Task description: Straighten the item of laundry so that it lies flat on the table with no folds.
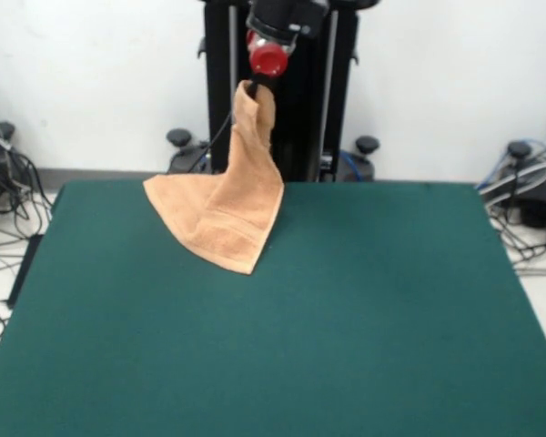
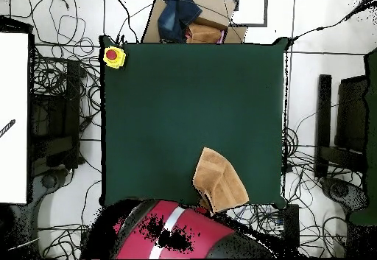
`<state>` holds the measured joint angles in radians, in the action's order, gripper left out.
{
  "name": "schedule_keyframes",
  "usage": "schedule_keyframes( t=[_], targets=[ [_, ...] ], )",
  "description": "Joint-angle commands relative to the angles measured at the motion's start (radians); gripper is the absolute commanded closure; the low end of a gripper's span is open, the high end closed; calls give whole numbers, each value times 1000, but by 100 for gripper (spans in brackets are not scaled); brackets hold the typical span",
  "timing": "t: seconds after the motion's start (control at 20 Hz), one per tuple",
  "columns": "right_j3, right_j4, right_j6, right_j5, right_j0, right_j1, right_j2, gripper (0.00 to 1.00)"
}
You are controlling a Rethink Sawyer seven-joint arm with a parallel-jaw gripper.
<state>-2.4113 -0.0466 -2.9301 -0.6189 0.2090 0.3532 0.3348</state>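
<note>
The light orange-tan towel hangs from my gripper by one pinched end and drapes down in a folded cone. Its lower corners rest on the dark green table near the far edge by the robot. In the overhead view the towel lies bunched near the table's bottom edge, next to the red arm. My gripper is shut on the towel's top end, raised above the table. No tag shows.
A yellow box with a red button sits at the table's top left corner in the overhead view. A cardboard box with cloths stands beyond the top edge. Cables lie on the floor around the table.
</note>
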Motion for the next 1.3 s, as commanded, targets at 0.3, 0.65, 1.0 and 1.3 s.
schedule_keyframes(
  t=[0.3,0.65,1.0,1.3],
  targets=[
    [86,13,-11,37,-79,-37,13,100],
    [123,-55,88,78,-87,12,121,100],
    [167,-82,103,70,-109,-5,185,100],
    [197,-109,102,27,-140,-37,220,0]
  ],
)
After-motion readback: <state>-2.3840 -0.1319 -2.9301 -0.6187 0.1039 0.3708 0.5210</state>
